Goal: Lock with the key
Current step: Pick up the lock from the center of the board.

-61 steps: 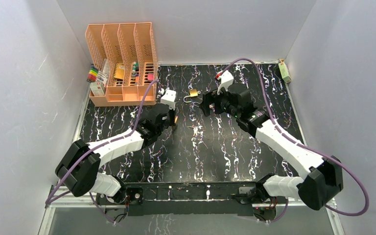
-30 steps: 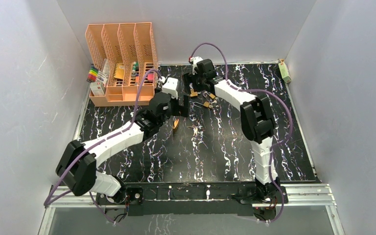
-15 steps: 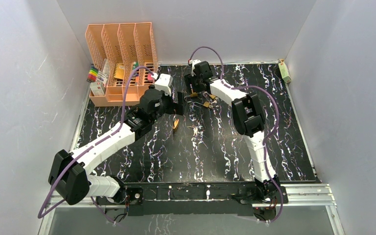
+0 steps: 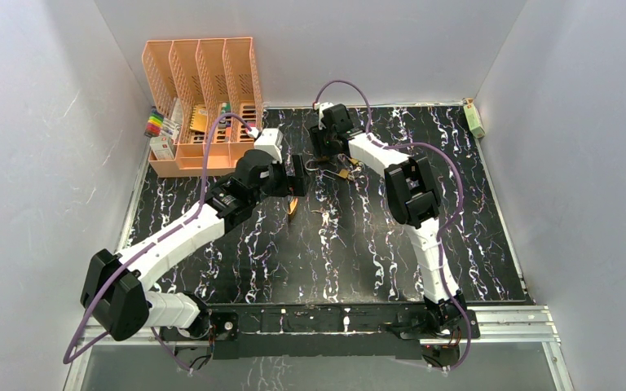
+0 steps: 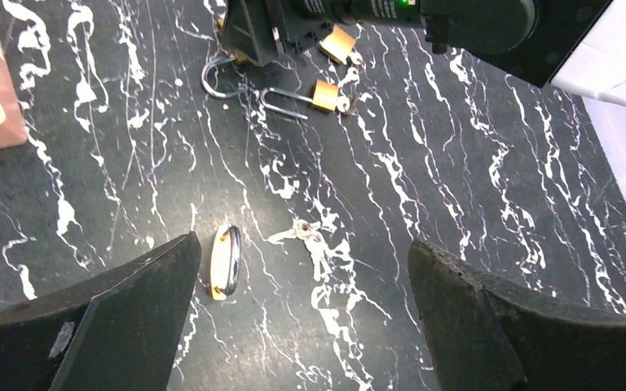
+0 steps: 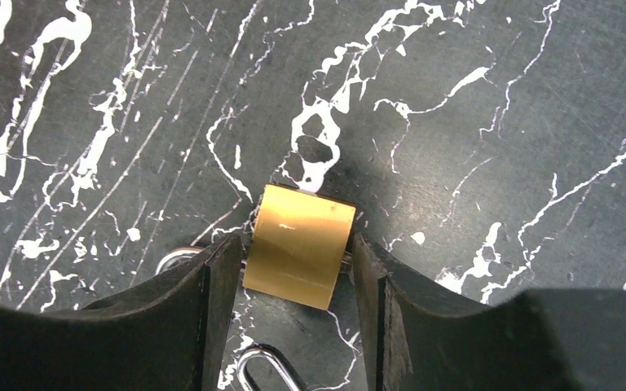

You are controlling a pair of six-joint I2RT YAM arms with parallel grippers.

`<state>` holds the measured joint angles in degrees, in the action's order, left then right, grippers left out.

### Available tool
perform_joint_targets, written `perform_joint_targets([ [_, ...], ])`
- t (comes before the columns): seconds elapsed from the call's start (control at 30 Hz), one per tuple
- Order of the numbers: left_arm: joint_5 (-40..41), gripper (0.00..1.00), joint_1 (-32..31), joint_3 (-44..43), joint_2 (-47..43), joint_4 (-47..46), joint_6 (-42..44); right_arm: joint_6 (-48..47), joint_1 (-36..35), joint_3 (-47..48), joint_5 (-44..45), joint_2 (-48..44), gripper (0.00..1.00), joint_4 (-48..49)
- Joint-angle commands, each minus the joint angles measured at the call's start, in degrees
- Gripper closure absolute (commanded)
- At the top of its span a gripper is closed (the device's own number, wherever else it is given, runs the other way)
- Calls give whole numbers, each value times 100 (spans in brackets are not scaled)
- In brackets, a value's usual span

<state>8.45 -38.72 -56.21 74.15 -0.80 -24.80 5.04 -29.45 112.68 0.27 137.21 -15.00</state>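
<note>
R gripper (image 6: 295,273) part open around small brass padlock (image 6: 300,244), fingers on both sides; lock lies flat on black white-veined tabletop (image 4: 375,244), far centre. L gripper (image 5: 301,318) wide open, empty, hovering above small metal keys (image 5: 306,232); second brass padlock (image 5: 324,94) lies beyond them

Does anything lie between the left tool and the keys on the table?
Nothing visible does. The left tool is open and aimed at the keys, which lie free on the table. A small oval object lies beside them, apart. The right tool is part open around a padlock farther off.
</note>
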Motion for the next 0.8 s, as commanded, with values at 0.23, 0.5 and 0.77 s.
perform_joint_targets([
  [0.23, 144, 2, 32, -659, -207, 1117, -595, -443, -189, -647, 740, -89, 42, 292],
  [0.5, 101, 2, 38, -608, -179, 909, -181, -495, -426, -680, 1370, 173, 43, 206],
  [0.77, -166, 2, 55, -387, -117, 224, 78, -211, -475, -680, 1489, 220, 100, -139],
])
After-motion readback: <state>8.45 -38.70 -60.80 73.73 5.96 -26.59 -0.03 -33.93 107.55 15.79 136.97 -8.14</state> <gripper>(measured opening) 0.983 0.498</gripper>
